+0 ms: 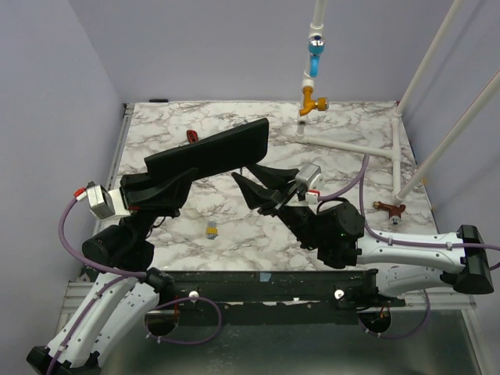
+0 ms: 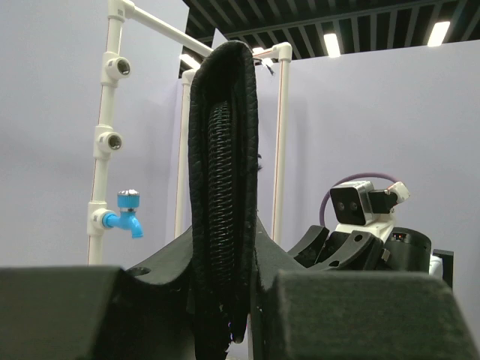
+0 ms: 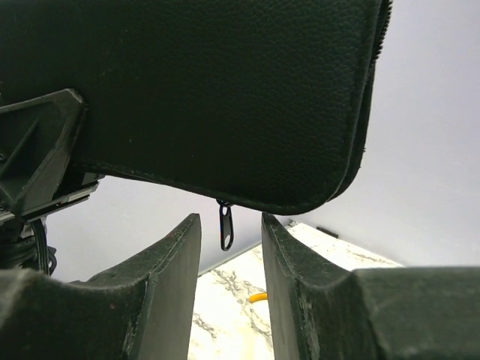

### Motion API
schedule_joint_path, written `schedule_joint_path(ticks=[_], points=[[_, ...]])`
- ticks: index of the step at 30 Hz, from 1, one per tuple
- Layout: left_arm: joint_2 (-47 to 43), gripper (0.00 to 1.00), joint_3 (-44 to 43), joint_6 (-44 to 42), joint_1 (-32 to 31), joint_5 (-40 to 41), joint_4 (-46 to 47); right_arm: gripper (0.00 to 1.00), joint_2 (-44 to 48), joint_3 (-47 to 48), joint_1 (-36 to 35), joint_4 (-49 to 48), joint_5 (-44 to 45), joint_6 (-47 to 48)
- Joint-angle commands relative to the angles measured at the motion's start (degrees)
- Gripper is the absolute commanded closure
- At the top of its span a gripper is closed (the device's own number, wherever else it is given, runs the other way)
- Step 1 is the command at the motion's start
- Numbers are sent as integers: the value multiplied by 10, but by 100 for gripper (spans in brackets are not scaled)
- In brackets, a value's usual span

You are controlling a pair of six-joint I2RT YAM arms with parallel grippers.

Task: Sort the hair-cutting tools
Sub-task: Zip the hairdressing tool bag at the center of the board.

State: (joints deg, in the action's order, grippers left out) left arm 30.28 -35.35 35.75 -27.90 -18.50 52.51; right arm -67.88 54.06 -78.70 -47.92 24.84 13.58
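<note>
Left gripper (image 2: 225,300) pinched pouch (image 1: 211,152) aloft. Right gripper (image 3: 231,255), jaws spread, straddled zipper pull (image 3: 226,227). Unzipping step, judged; next, nip pull.

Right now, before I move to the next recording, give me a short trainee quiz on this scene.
1. True or false: the left gripper is shut on the black zippered leather-look case.
2. In the right wrist view, what shows in the gap between the open fingers of the right gripper? A) a silver spoon; B) the small black zipper pull hanging from the case; C) a red ball.
3. Fill in: the case is held ____ the white marble-patterned table, not lying on it.

Key: 1 true; 2 B; 3 above.
</note>
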Motion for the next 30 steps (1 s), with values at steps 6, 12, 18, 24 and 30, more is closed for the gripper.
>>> schedule_joint_path(ticks=[6,12,18,24,30], points=[[-9,100,-3,-10,-6,21,21,59,-19,27,-3,-7,19,9],[-11,100,0,-11,-8,24,20,69,-23,31,-4,-10,20,12],[-14,100,0,-14,-8,26,18,79,-22,30,-4,-5,21,11],[-13,100,2,-12,-8,26,19,89,-20,27,-3,3,24,10],[-16,100,2,-13,-8,29,14,99,-12,21,-4,6,30,16]])
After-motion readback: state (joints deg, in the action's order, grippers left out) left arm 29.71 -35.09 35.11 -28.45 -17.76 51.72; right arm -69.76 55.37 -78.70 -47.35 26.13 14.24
